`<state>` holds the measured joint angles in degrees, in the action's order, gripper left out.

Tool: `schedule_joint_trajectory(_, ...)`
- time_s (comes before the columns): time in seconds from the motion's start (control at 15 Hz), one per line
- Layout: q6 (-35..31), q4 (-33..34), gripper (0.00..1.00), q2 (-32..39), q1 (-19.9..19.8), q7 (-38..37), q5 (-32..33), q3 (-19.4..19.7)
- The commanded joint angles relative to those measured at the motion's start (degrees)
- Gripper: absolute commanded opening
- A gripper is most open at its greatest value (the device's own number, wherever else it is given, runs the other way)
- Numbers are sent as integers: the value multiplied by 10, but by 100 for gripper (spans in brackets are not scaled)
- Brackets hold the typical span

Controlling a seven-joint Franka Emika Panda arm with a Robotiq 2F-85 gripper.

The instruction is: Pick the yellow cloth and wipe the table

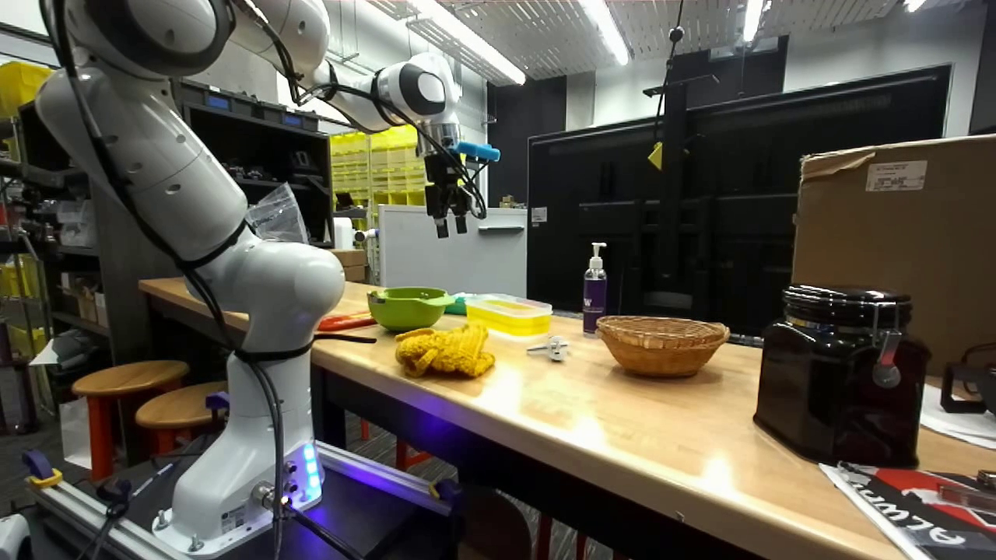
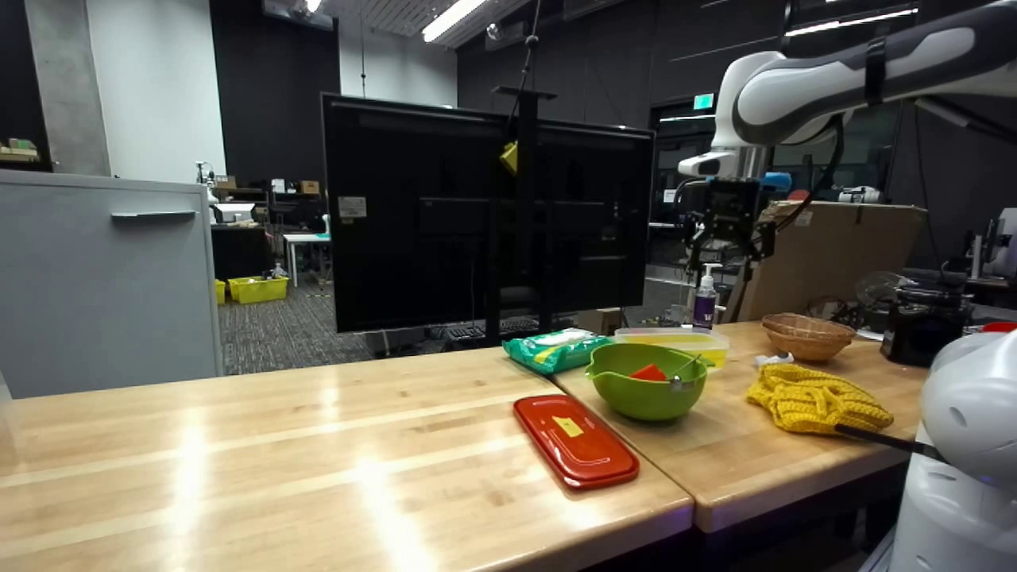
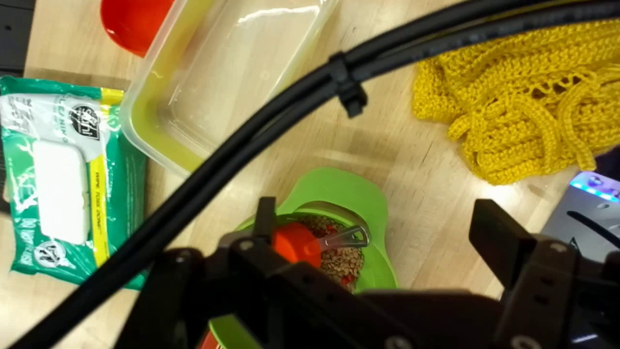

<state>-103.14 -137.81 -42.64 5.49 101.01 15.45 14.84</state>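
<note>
Gripper (image 1: 451,227) (two fingers (image 3: 499,240), parted) above table (image 1: 622,424); one yellow cloth (image 1: 445,352), bunched.

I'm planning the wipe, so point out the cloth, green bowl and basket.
Cloth (image 3: 523,109), in the wrist view: bunched middle.
Green bowl (image 2: 647,397), in an exterior view: outer wall.
Basket (image 1: 661,352), in an exterior view: woven side.

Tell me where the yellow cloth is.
The yellow cloth lies bunched on the table, at the upper right in the wrist view, with the green bowl to its lower left.
</note>
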Motion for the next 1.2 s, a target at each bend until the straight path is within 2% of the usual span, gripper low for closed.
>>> schedule_joint_trajectory(0.0, 35, 40, 100, 8, 6, 69, -26, 6)
schedule_joint_trajectory(0.4, 93, 104, 100, 28, 8, 163, -51, 2)
schedule_joint_trajectory(0.67, 160, 163, 100, 57, 15, 229, -67, -3)
schedule_joint_trajectory(0.87, 221, 207, 100, 83, 19, 270, -70, -13)
schedule_joint_trajectory(1.13, 257, 243, 100, 112, 19, 304, -65, -32)
